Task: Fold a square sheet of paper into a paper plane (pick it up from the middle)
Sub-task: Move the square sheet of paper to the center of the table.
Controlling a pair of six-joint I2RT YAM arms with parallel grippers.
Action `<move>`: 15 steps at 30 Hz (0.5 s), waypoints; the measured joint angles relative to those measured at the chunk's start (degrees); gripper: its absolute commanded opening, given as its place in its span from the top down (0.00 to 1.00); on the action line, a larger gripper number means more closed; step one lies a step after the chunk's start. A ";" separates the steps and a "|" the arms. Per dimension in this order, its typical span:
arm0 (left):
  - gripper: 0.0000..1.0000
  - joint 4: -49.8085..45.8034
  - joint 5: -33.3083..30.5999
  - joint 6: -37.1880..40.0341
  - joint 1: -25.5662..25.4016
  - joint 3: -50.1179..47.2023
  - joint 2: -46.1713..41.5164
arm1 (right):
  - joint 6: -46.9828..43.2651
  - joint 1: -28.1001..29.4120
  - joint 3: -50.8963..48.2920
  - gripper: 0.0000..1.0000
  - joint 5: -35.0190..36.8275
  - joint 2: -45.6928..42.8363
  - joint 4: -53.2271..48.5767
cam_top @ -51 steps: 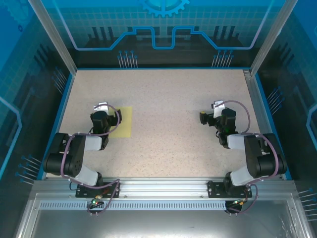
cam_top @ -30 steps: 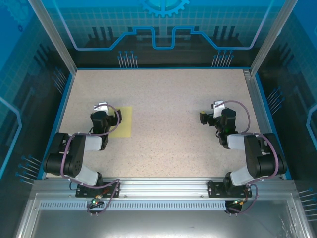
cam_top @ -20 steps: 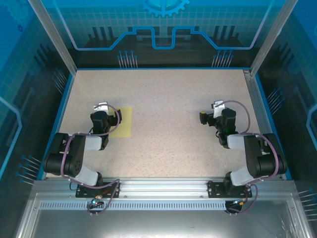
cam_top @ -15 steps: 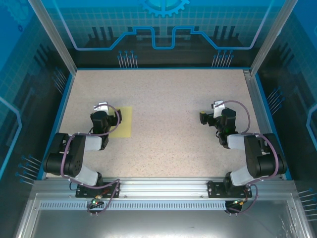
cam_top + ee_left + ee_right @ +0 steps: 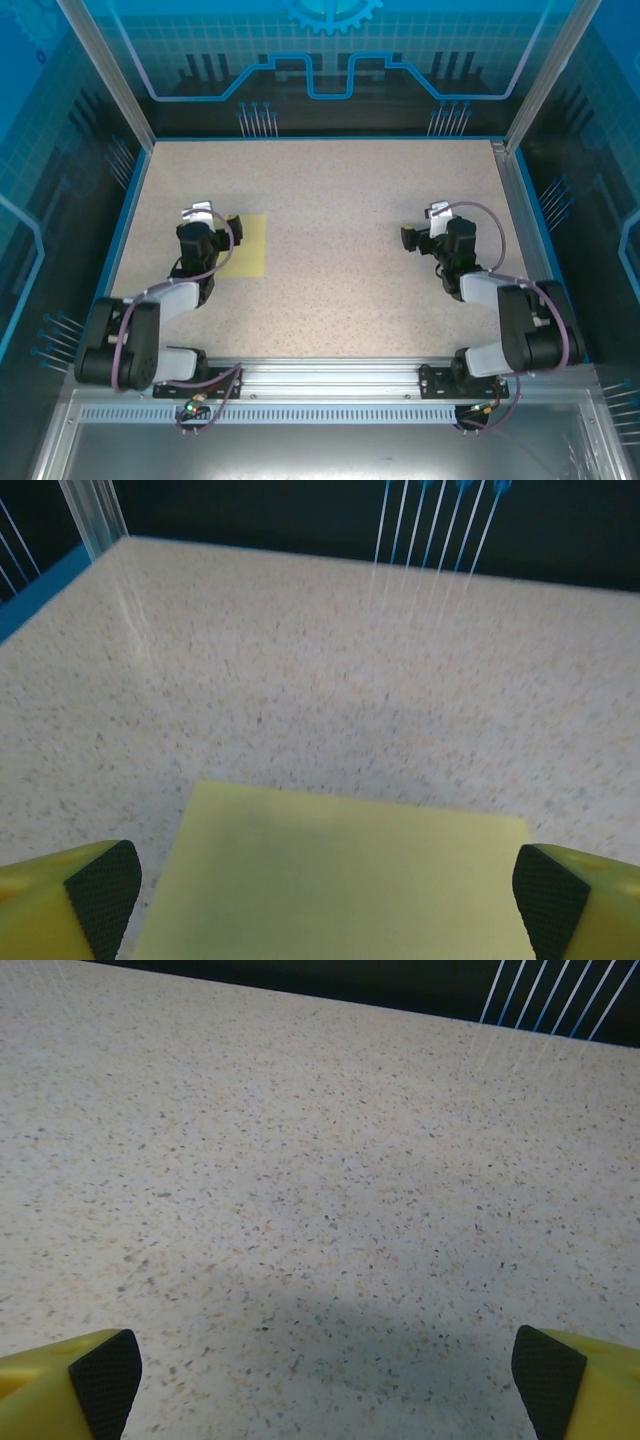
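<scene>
Speckled tabletop [image 5: 340,190] is enclosed by blue-lit walls. The square sheet of paper [image 5: 253,250] is laid flat toward nine o'clock, partly beneath the left gripper [image 5: 215,235], whose jaws are spread wide and empty, as are those of the right gripper [image 5: 430,235] at three o'clock. Being thin, light and limp, the paper is judged hard to lift off flat, and is best pinched gently at its middle.

L tool [image 5: 325,892] wide open, low; R tool [image 5: 328,1370] same; both arms bent.
</scene>
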 measured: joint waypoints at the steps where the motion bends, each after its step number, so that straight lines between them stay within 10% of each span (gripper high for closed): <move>1: 0.01 -2.62 -0.07 -0.98 0.00 0.55 -2.10 | 0.79 0.11 1.66 0.01 0.76 -2.27 -4.63; 15: 0.01 -40.70 6.82 -22.34 0.74 20.85 -2.21 | 22.77 0.09 14.45 0.01 -2.38 -20.96 -42.10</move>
